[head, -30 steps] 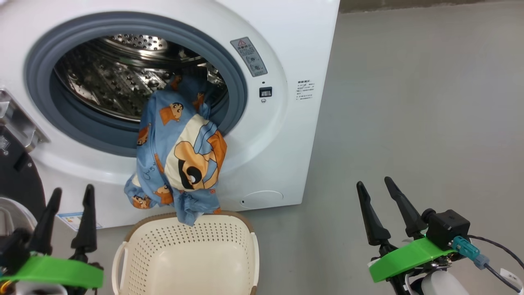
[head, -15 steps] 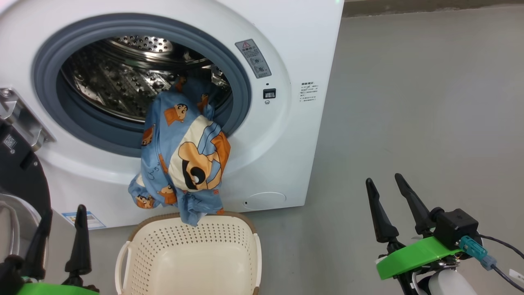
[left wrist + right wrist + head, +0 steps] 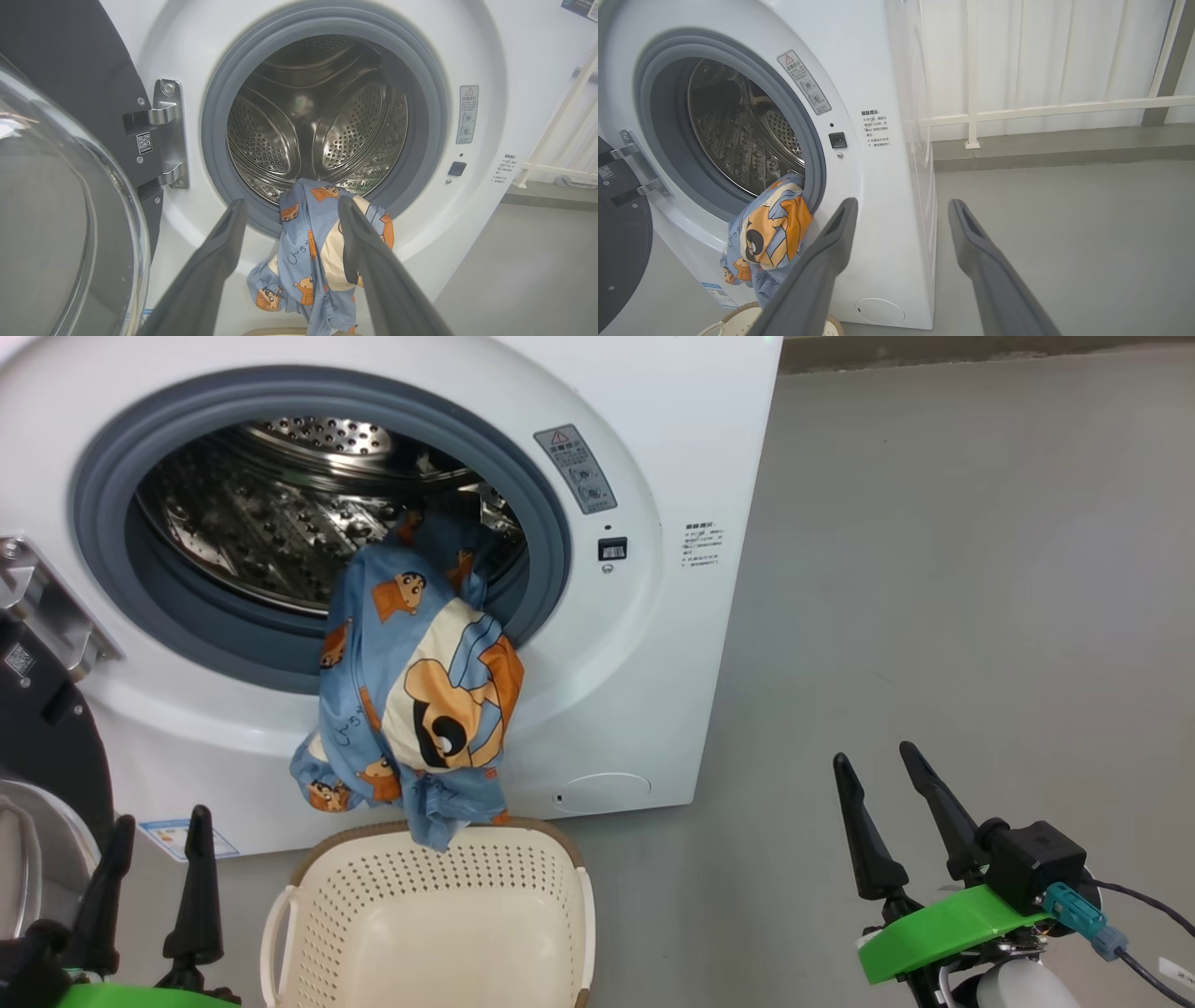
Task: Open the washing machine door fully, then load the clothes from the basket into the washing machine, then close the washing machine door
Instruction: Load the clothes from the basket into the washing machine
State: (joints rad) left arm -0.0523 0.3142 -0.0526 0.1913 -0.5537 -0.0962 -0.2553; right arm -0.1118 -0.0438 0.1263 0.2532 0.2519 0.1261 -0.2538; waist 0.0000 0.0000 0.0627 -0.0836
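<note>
While the soft light-blue cartoon-print clothes (image 3: pixel 411 700) hang half out over the lower opening rim of the white washing machine (image 3: pixel 672 448), left gripper (image 3: pixel 161 823) and right gripper (image 3: pixel 874 756) sit back from it, jaws wide, empty. Next: pinch lowest fold, lift over rim, release deep inside.

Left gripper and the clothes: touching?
Apart. Head view shows the left gripper down at lower left, open, with bare washing machine front between it and the clothes draped out of the drum.

A red-triangle warning label (image 3: pixel 573 469) is sitting on the washing machine (image 3: pixel 691 429), beside print (image 3: pixel 697 543) showing too small to read. A QR sticker (image 3: pixel 144 143) is sitting on the door (image 3: pixel 79 70).
</note>
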